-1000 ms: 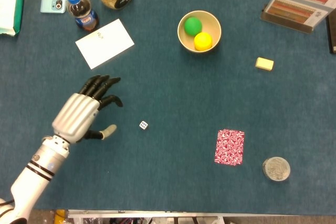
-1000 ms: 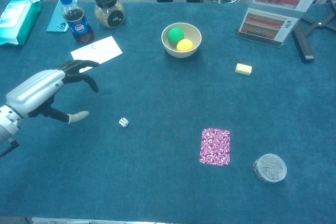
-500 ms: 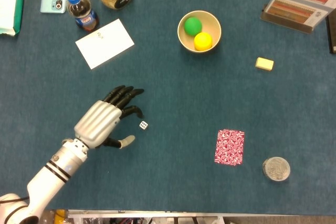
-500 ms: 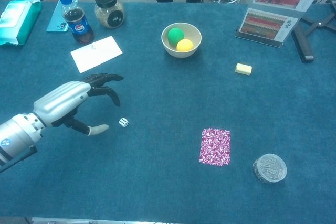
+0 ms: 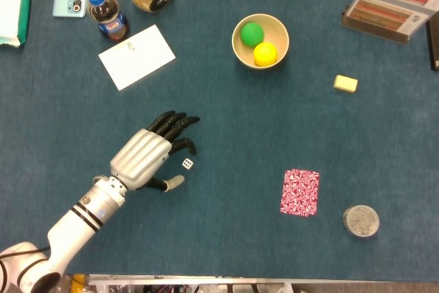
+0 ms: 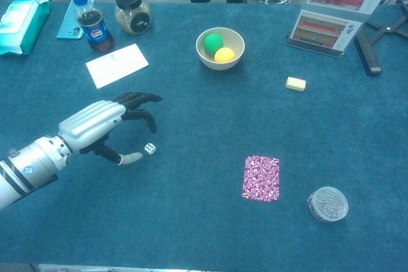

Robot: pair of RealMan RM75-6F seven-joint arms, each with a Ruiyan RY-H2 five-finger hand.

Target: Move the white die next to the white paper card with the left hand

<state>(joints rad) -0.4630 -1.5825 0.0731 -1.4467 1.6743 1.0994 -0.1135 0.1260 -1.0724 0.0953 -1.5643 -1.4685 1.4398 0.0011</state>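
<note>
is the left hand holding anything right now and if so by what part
Nothing is held. The left hand is open beside the white die, which sits on the table apart from its fingers.

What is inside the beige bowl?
The beige bowl holds a green ball and a yellow ball. The bowl's floor beneath them is covered, so anything under them cannot be seen.

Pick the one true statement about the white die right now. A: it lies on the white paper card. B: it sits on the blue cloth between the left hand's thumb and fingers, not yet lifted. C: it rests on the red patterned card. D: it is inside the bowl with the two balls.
B: the white die rests on the cloth, with the left hand open around it and far from the white paper card.
</note>
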